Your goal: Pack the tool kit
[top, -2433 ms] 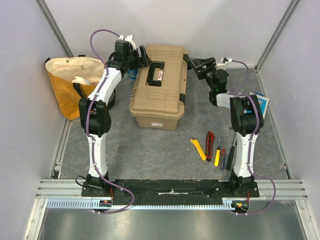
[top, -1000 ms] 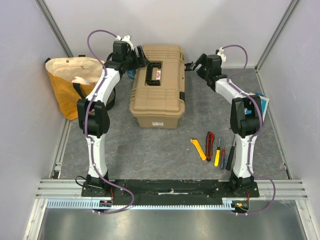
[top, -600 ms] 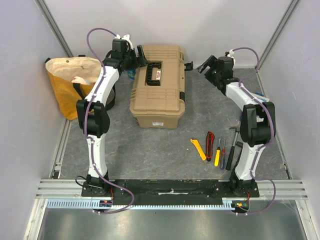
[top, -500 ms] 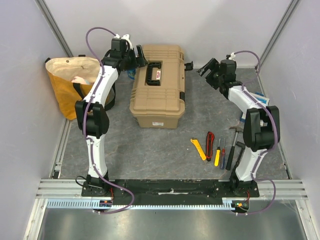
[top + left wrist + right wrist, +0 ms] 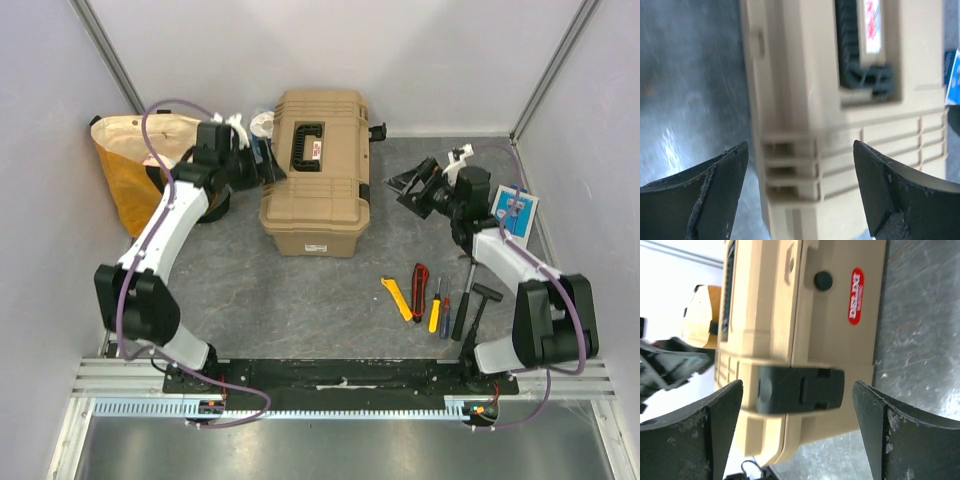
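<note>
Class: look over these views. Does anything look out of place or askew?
Yes. The toolbox is shut, yet its far right latch sticks out while the near latch lies flat. Its tools lie outside.

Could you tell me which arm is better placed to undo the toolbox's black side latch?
Right. The right hand, open, faces the toolbox with the black latch framed between its fingers in the wrist view. The left hand is at the opposite side, where no latch shows.

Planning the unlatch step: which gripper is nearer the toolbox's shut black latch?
Right. The right gripper, open, faces the black latch from just beside it, not touching. The left gripper, also open, is on the opposite side of the toolbox.
</note>
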Available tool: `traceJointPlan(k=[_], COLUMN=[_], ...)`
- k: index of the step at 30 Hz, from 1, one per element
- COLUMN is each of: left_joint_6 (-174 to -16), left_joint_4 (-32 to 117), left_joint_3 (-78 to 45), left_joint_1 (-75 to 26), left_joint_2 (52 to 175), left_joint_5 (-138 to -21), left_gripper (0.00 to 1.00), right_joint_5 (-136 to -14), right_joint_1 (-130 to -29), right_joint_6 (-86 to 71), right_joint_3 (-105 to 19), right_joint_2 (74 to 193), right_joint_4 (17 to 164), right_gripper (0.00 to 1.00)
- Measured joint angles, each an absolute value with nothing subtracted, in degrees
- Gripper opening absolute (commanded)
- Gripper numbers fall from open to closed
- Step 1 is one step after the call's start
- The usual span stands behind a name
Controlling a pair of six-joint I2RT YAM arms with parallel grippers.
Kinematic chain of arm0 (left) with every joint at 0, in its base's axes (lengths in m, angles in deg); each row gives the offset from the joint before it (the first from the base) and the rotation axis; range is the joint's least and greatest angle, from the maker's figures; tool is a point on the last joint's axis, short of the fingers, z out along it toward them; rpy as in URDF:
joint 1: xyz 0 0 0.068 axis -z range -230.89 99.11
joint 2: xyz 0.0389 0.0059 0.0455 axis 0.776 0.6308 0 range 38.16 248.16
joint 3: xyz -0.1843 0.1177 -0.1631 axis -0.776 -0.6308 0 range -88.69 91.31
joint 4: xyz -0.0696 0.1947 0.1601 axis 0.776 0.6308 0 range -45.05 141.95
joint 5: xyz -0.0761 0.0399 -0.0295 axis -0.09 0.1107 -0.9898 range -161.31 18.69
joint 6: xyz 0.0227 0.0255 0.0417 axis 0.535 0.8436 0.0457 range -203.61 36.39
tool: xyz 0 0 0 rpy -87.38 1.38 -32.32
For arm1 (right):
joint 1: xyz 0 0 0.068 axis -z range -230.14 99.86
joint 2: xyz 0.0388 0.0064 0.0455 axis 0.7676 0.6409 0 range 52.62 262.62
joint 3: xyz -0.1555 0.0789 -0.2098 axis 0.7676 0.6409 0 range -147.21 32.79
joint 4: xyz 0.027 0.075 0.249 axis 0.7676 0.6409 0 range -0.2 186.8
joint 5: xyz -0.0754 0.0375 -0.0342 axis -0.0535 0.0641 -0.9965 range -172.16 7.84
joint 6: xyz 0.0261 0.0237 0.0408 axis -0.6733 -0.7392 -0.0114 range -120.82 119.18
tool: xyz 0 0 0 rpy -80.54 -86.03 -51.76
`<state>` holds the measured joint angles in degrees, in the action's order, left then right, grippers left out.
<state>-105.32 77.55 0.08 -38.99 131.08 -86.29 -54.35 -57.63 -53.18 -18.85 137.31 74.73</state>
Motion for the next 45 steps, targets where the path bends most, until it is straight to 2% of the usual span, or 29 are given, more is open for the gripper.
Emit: traceJointPlan(k=[4,7,13,17,19,22,27,38,45], left_joint_6=[-109.24,-111.14,-114.81,-116.21,-116.41,-116.41,-116.54,-116.73,-116.67], left_joint_4=[73.85,71.12,69.0,68.61,68.43,68.43,68.3,68.0,67.17], left_joint_3=[-12.73,-17.1,-20.44,-20.62,-20.62,-20.36,-19.9,-19.88,-19.88], left_joint_1=[-38.45,-38.51,-38.29,-38.25,-38.23,-38.23,-37.09,-35.95,-34.62], left_joint_2=[123.8,120.41,118.43,118.6,118.8,119.23,119.98,120.06,120.61], left_joint_5=[-86.86,-86.88,-86.99,-88.35,-88.78,-89.75,-90.9,-91.28,-92.87], left_gripper=[0.9,0.9,0.89,0.87,0.81,0.79,0.75,0.75,0.75], right_joint_5=[-51.64,-51.07,-54.59,-57.93,-60.12,-62.96,-66.65,-70.13,-69.76], right_joint_1=[-57.63,-57.63,-58.79,-60.6,-61.87,-63.57,-64.29,-64.16,-64.14], right_joint_6=[-57.79,-62.84,-78.45,-87.87,-92.31,-97.29,-101.31,-101.88,-103.82], right_joint_3=[-10.37,-3.9,8.26,9.5,9.5,9.52,10.88,14.84,15.4], right_joint_2=[131.71,130.31,130.07,134.79,137.94,140.89,141.39,140.98,149.77], right_joint_4=[68.48,63.1,46.73,33.86,27.04,21.6,17.57,17.75,15.69], right_gripper=[0.98,0.98,0.98,0.98,0.98,0.98,0.98,0.98,0.98])
